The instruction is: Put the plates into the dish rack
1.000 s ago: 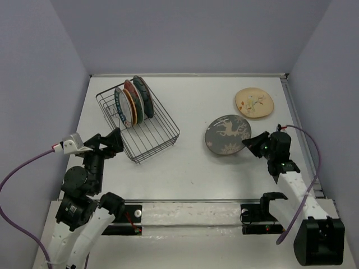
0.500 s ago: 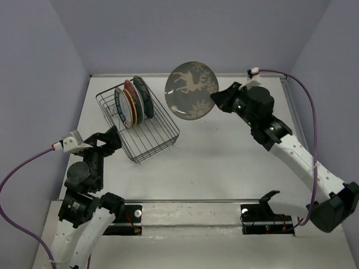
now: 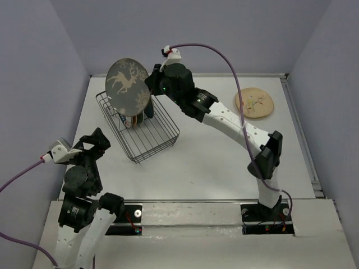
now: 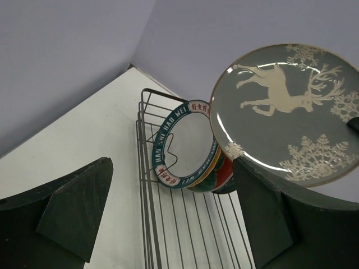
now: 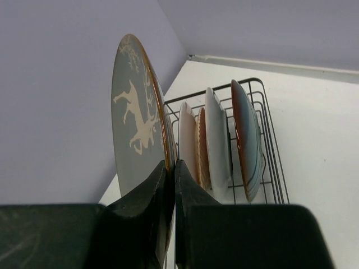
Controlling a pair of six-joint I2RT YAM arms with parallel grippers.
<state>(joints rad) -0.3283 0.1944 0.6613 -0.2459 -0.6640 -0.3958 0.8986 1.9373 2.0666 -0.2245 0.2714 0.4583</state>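
Deer plate (image 3: 128,86) upright above rack's (image 3: 161,137) far end, face at an angle to four racked plates (image 5: 216,140); R gripper (image 5: 171,171) pinching its rim from rack's right. L gripper (image 3: 94,141) wide, empty, near rack's front-left. Needs turning in line w/ racked plates before lowering.

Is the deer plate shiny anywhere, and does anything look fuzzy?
Left wrist view: the deer plate has a pale shine along its rim, and the left gripper has dark fingers that look soft. Right wrist view: the plate is sharp, nearly edge-on; the right gripper pinching it is very dark. Top external view: even light, dish rack wires crisp.
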